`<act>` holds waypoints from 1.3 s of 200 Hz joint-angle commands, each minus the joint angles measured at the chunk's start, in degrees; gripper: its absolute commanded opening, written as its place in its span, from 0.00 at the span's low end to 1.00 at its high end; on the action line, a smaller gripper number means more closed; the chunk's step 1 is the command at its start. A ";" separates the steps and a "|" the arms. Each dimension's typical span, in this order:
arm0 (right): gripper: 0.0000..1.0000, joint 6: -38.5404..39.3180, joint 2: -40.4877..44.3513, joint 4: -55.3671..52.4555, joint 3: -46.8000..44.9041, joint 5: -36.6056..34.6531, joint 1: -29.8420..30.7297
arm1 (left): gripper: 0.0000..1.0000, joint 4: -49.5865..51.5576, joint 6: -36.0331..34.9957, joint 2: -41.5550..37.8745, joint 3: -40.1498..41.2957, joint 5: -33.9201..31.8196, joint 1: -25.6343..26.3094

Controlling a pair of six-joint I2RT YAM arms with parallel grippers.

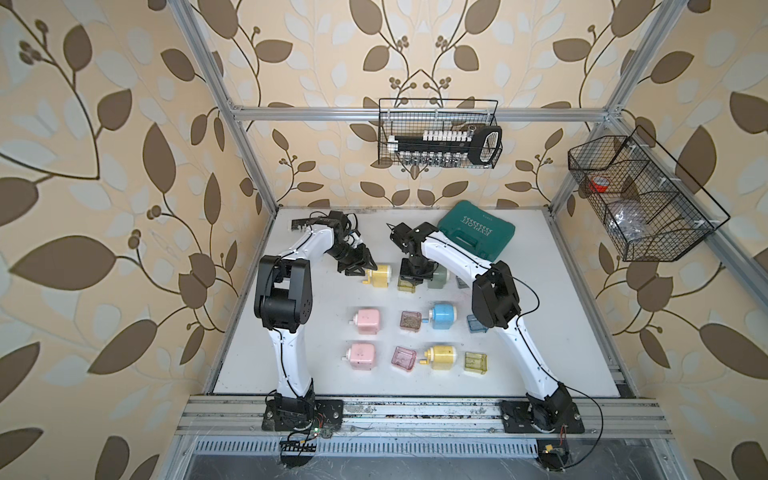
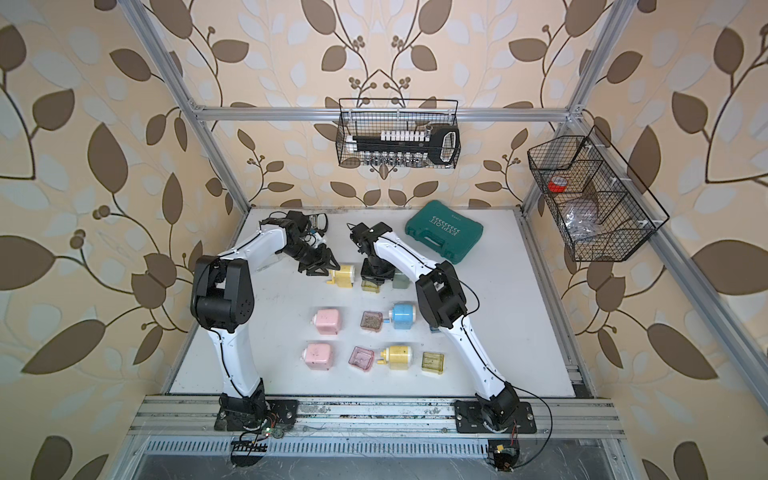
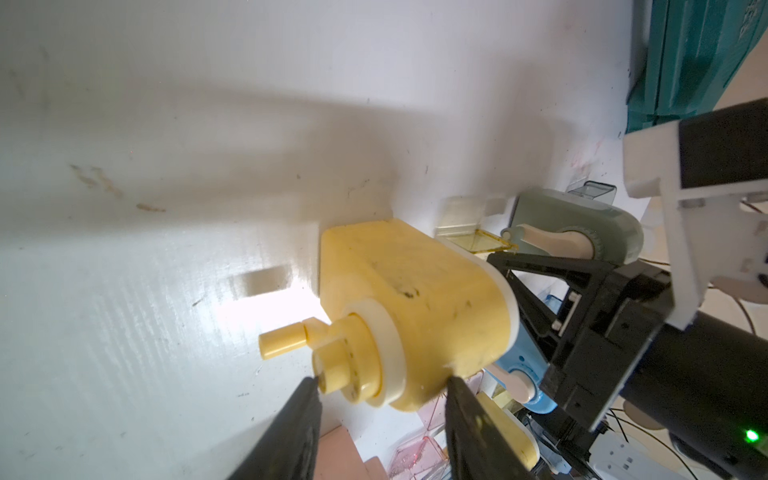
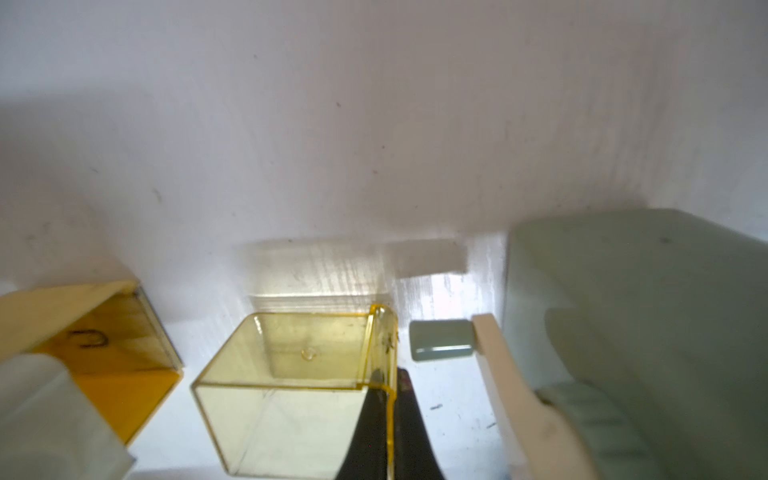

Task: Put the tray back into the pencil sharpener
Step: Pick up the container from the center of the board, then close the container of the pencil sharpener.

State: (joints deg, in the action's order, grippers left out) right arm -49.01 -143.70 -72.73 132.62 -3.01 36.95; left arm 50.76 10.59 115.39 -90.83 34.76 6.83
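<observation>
At the far part of the white table (image 1: 332, 386), in both top views, we see the left gripper (image 1: 358, 269) low beside a yellow plastic pencil sharpener (image 1: 380, 277). In the left wrist view its two black fingers (image 3: 291, 432) stand on both sides of this sharpener. One touches the crank hub and the other touches the body near the white end plate. So the left gripper is clenched around the sharpener, which stands on the table.

The right gripper (image 1: 411, 277) points down just beside that sharpener. In the right wrist view its fingers (image 4: 415, 436) are pressed together on one side wall of a transparent yellow plastic tray (image 4: 291, 374), with the thin wall between them. The tray has its open side up and is outside the sharpener. It is between the yellow sharpener and a grey-green pencil sharpener (image 4: 644, 299), close to both. The open cavity (image 4: 112, 345) of the yellow sharpener faces the tray, and a strip of bare table is between them. We cannot tell whether the bottom of the tray rests on the table or is a little lifted.

A teal plastic case (image 1: 476, 235) lies behind the right arm. Nearer to the arm bases stand two pink sharpeners (image 1: 368, 321), a blue sharpener (image 1: 442, 316) and a second yellow sharpener (image 1: 441, 356), with loose small trays (image 1: 404, 358) beside them.
</observation>
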 commanded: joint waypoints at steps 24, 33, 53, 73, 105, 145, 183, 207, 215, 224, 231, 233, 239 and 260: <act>0.00 1.02 -2.82 -3.65 5.38 -1.92 0.29 | 0.49 0.13 -1.08 2.64 -0.05 -1.76 1.34; 0.00 1.09 -3.51 -4.48 6.65 -2.05 0.31 | 0.49 0.13 -1.12 2.64 -0.07 -1.72 1.39; 0.00 1.31 -4.63 -5.31 8.52 -2.01 0.44 | 0.49 0.13 -1.19 2.64 -0.05 -1.72 1.43; 0.00 1.46 -5.31 -5.48 9.72 -1.92 0.50 | 0.48 0.15 -1.19 2.73 -0.10 -1.72 1.43; 0.00 2.07 -6.64 -6.10 12.19 -1.68 0.50 | 0.49 0.21 -1.18 2.84 -0.14 -1.72 1.43; 0.00 2.69 -8.24 -6.16 14.87 -0.79 0.58 | 0.48 0.30 -1.18 3.07 -0.32 -1.72 1.43; 0.00 2.77 -9.46 -6.11 16.29 -0.12 0.69 | 0.49 0.40 -1.20 3.34 -0.49 -1.87 1.43; 0.00 2.96 -9.98 -6.01 17.11 0.06 0.69 | 0.49 0.39 -1.27 3.35 -0.58 -1.98 1.43; 0.00 3.05 -10.18 -6.02 17.37 0.06 0.72 | 0.48 0.39 -1.26 3.33 -0.62 -1.98 1.43; 0.00 3.13 -10.24 -5.98 17.48 0.14 0.69 | 0.48 0.39 -1.27 3.43 -0.59 -1.95 1.43; 0.00 3.27 -10.29 -5.91 17.50 0.21 0.67 | 0.48 0.39 -1.27 3.40 -0.56 -1.98 1.43; 0.00 3.30 -10.29 -5.93 17.50 0.26 0.67 | 0.48 0.39 -1.27 3.43 -0.57 -1.91 1.43; 0.00 3.39 -10.37 -5.81 17.55 0.31 0.68 | 0.49 0.39 -1.24 3.43 -0.58 -1.88 1.43; 0.00 3.66 -10.40 -5.51 17.52 0.56 0.89 | 0.48 0.46 -1.23 3.48 -0.75 -1.98 1.43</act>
State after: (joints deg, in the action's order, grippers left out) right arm -46.19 -152.46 -77.45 148.53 -2.94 37.39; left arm 50.41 10.59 116.09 -91.42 35.55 6.83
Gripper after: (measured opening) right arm 0.047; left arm 0.486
